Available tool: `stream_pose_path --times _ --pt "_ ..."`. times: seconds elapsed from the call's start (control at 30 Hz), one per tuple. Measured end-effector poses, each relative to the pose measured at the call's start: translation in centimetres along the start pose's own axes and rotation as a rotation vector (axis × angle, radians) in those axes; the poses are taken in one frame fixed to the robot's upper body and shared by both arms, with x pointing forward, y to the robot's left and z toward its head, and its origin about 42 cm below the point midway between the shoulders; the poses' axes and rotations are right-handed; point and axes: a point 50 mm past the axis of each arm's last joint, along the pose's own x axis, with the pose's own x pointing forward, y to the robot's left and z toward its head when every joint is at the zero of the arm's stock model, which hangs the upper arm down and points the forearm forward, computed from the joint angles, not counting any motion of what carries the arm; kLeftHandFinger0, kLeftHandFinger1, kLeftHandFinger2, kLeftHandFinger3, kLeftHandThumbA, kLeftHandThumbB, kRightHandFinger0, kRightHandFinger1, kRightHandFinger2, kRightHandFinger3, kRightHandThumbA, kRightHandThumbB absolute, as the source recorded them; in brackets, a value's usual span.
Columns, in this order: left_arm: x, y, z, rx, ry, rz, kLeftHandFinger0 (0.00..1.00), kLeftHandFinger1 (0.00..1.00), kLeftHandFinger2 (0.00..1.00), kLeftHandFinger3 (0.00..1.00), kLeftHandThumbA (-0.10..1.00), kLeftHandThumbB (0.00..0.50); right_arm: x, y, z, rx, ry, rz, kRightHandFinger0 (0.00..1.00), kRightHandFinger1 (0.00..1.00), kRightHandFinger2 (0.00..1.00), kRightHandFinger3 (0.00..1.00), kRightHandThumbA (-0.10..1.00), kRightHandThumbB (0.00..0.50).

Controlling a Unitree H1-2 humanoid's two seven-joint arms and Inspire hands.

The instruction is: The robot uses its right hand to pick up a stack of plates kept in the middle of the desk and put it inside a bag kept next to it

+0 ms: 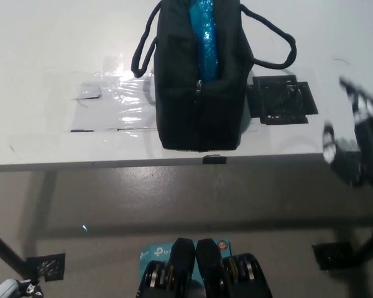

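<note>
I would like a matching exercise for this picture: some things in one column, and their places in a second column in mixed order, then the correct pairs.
Things:
1. plates
2. bag
3. right robot hand
4. black patch

Places:
A. on the desk, just right of the bag
B. inside the open bag
C. blurred at the picture's right edge
D. on the desk near its front edge

Pairs: 1-B, 2-D, 3-C, 4-A

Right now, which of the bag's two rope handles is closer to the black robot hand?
The black rope handle looping out on the bag's right side; the other handle loops left, away from the black robot hand.
</note>
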Motion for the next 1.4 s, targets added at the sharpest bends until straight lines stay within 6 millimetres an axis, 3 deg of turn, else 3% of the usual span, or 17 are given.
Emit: stream_pose_path --times 0.2,0.27,0.33,0.4,0.43,0.53,0.6,0.67,0.77,0.93,1.17,1.4 --pt "0.0 0.0 0.0 0.0 0.001 -0.001 0.9 0.94 0.99 1.0 -0.02 0.0 -2.3 3.5 -5.5 0.107 0.121 0.117 0.78 1.0 1.0 1.0 0.25 0.228" --pt "0.0 -0.1 0.0 0.0 0.002 -0.002 0.91 0.94 1.0 1.0 -0.01 0.0 -2.8 4.7 -7.2 0.155 0.158 0.144 0.71 0.98 1.0 1.0 0.23 0.215" --pt "0.0 0.0 0.0 0.0 0.001 -0.001 0.9 0.94 1.0 1.0 0.01 0.0 -3.2 5.7 -8.8 0.196 0.19 0.166 0.74 0.95 1.0 1.0 0.33 0.25" --pt "0.0 -0.1 0.0 0.0 0.001 -0.002 0.87 0.93 1.0 1.0 0.02 0.0 -3.4 6.8 -10.5 0.244 0.225 0.183 0.77 0.95 1.0 1.0 0.4 0.247" --pt "0.0 -0.1 0.0 0.0 0.001 -0.002 0.86 0.93 1.0 1.0 0.02 0.0 -3.7 7.3 -11.4 0.271 0.246 0.188 0.75 0.94 1.0 1.0 0.4 0.242" --pt "0.0 -0.1 0.0 0.0 0.001 -0.002 0.93 0.96 1.0 1.0 0.02 0.0 -4.2 8.4 -13.1 0.339 0.287 0.199 0.72 0.92 1.0 1.0 0.51 0.304" --pt "0.0 0.0 0.0 0.0 0.001 -0.002 0.94 0.95 1.0 1.0 0.01 0.0 -4.5 8.8 -13.7 0.38 0.3 0.197 0.66 0.86 0.96 1.0 0.54 0.293" --pt "0.0 0.0 0.0 0.0 0.002 -0.001 0.9 0.94 1.0 1.0 0.02 0.009 -4.6 8.9 -14.0 0.426 0.299 0.187 0.57 0.72 0.82 0.98 0.52 0.287" --pt "0.0 0.0 0.0 0.001 0.003 0.0 0.91 0.95 1.0 1.0 0.01 0.0 -4.4 8.8 -13.9 0.471 0.28 0.177 0.45 0.57 0.67 0.81 0.45 0.267" --pt "0.0 0.1 0.0 0.002 0.005 0.004 0.94 0.95 1.0 1.0 0.01 0.003 -3.8 8.5 -13.5 0.497 0.256 0.167 0.36 0.45 0.57 0.72 0.43 0.235" --pt "-0.1 0.2 -0.1 0.001 0.008 0.011 0.94 0.96 1.0 1.0 0.0 0.0 -3.6 8.4 -13.3 0.507 0.255 0.135 0.31 0.37 0.47 0.62 0.41 0.238" --pt "0.0 0.5 0.2 0.005 0.003 0.023 0.97 0.98 1.0 1.0 0.01 0.0 -3.4 8.4 -13.2 0.503 0.257 0.106 0.28 0.35 0.48 0.66 0.32 0.206"
